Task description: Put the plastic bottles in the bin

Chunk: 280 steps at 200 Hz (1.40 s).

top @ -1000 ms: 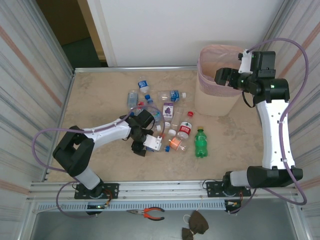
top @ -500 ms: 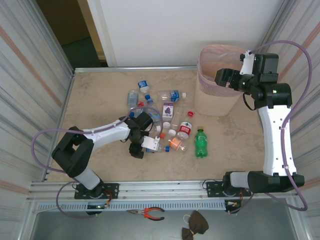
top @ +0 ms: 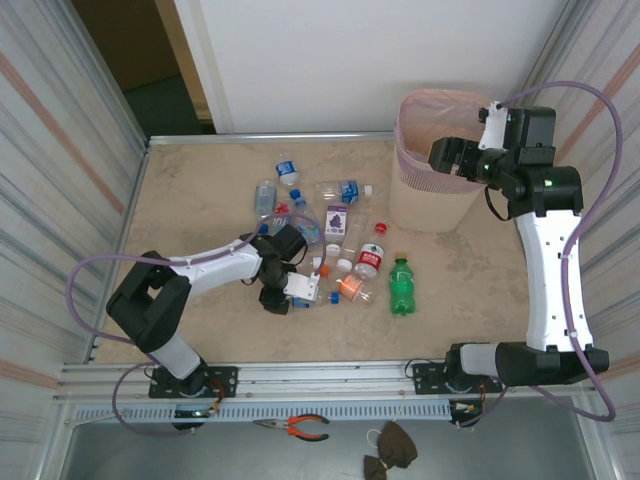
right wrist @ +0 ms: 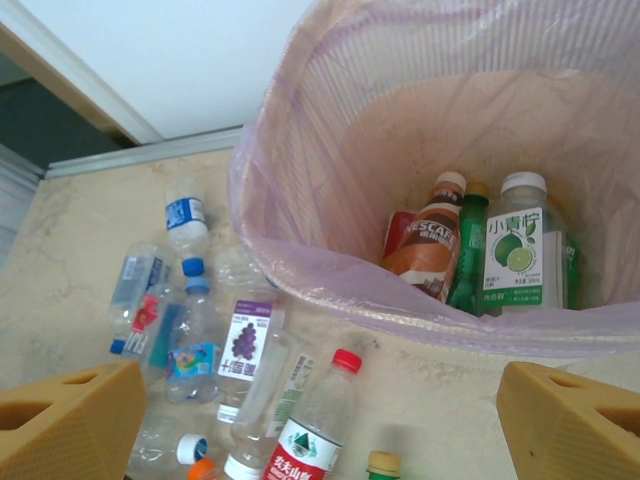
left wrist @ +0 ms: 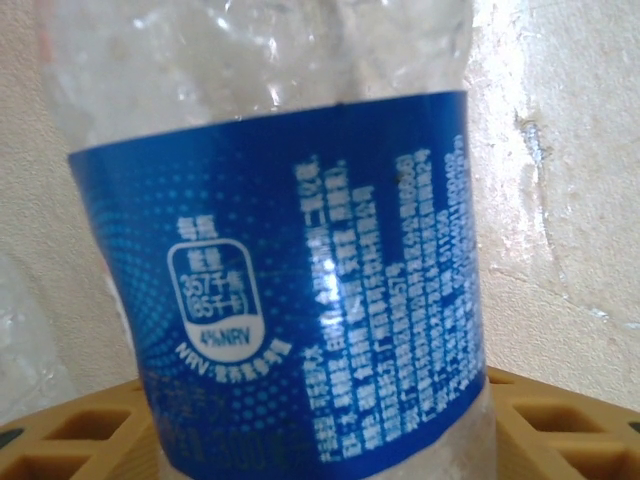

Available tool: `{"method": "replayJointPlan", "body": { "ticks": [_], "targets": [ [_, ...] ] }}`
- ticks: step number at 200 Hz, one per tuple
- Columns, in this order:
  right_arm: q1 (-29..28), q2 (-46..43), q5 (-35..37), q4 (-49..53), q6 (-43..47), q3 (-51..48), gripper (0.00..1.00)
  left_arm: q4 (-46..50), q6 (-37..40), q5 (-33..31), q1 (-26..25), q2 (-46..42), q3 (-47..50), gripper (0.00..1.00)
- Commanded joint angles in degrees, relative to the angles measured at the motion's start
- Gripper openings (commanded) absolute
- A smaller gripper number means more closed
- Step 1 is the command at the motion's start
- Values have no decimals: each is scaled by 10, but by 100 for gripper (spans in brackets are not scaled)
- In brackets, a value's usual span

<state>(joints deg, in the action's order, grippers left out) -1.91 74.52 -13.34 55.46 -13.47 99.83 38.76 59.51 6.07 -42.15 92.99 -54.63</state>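
Note:
Several plastic bottles lie scattered mid-table: a green one [top: 401,285], a red-labelled one [top: 369,258], a purple-labelled one [top: 337,222] and clear ones with blue caps [top: 287,170]. My left gripper [top: 292,288] lies low among them. Its yellow fingers [left wrist: 70,435] press both sides of a clear bottle with a blue label [left wrist: 300,300]. The pale pink bin [top: 435,190] stands at the back right, with a brown bottle [right wrist: 435,240] and green-labelled bottles [right wrist: 520,250] inside. My right gripper [top: 447,155] hangs open over the bin's near rim [right wrist: 400,300], nothing between its fingers [right wrist: 70,420].
A raised edge frames the table, with corrugated walls left and right and a white wall behind. Bare tabletop lies between the green bottle and the bin. Pliers [top: 300,427] rest on the ledge in front of the arm bases.
My left gripper has slid slightly left and its fingers have drawn in around the blue-labelled bottle. The right arm shifted slightly, then held still over the bin.

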Motion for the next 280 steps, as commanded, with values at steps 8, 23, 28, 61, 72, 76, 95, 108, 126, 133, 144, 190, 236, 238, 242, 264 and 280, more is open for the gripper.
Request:
{"method": "replayJointPlan", "body": {
  "ticks": [8,23,28,61,72,76,95,108,126,133,144,190,236,238,242,264,280],
  "targets": [
    [-5,-12,2,-4,-9,-2,90,17,3,22,5,-21,1,57],
    [-5,-15,2,-4,-7,-1,90,19,7,32,7,-41,4,57],
    [-5,-15,2,-4,-6,-1,90,21,8,38,6,-49,4,57],
    [-5,-19,-6,-4,-5,-2,90,17,-6,95,15,-109,-5,52],
    [-5,-23,-13,-7,-5,-4,90,11,-20,125,20,-132,-12,51],
    [-5,-24,-17,-9,-5,-5,90,6,-27,140,23,-138,-15,51],
    [-6,-38,-39,-32,-4,-23,90,-28,-74,217,44,-183,-25,51],
    [-6,-55,-60,-66,-2,-49,90,-69,-119,269,65,-211,-23,50],
    [-6,-84,-90,-122,0,-89,90,-123,-179,302,76,-245,-20,51],
    [-5,-96,-107,-146,2,-105,90,-142,-198,311,77,-255,-20,51],
    [-6,-115,-137,-186,6,-130,90,-168,-230,326,79,-270,-20,51],
    [-11,-195,-277,-356,11,-215,92,-403,-421,405,80,-318,25,50],
    [-60,-221,-391,-446,27,-238,95,-552,-526,435,74,-320,19,49],
    [-65,-222,-394,-447,29,-238,95,-553,-527,436,73,-319,17,49],
    [-74,-223,-397,-450,37,-237,95,-555,-527,438,70,-318,12,49],
    [-135,-228,-404,-448,86,-236,98,-569,-527,450,52,-311,-10,49],
    [-180,-227,-413,-446,114,-233,99,-572,-526,475,38,-301,-30,49]
  ]
}}
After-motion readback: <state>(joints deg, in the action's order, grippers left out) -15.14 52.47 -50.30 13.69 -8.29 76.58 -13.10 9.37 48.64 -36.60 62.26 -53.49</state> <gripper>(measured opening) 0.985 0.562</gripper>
